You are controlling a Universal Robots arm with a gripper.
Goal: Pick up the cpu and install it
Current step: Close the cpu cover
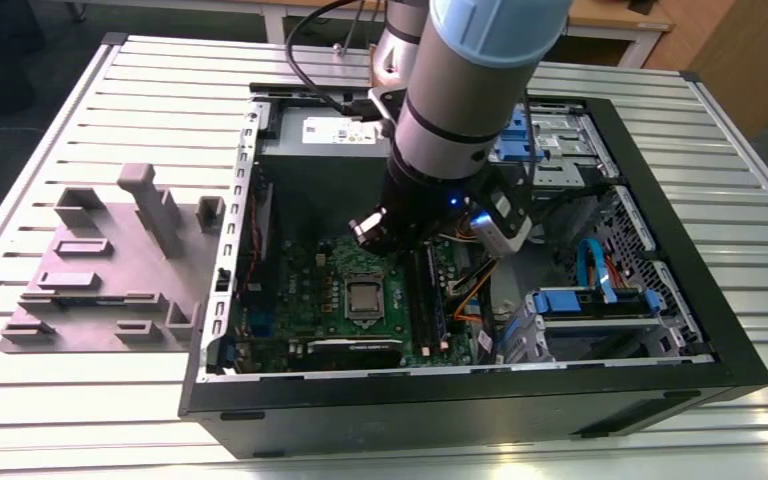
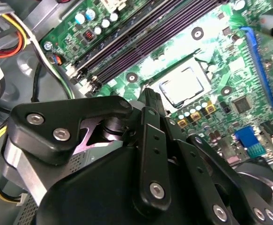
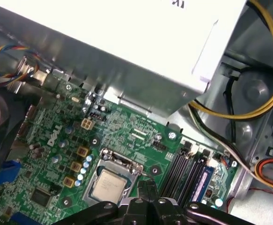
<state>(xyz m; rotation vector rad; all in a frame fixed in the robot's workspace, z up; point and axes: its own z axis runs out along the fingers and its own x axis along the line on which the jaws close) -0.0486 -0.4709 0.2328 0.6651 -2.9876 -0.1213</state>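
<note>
One pincer (image 3: pixel 145 186), fingers pressed together and empty, hangs just beside the cpu (image 3: pixel 107 186) seated in its motherboard (image 3: pixel 56 154) socket, at the cpu's 3 o'clock in the first wrist view.

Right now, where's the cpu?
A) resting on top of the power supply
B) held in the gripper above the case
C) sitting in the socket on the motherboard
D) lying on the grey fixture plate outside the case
C: the cpu lies flat inside the socket frame on the green motherboard, its silver top also visible in the second wrist view, with the gripper just beside it.
</note>
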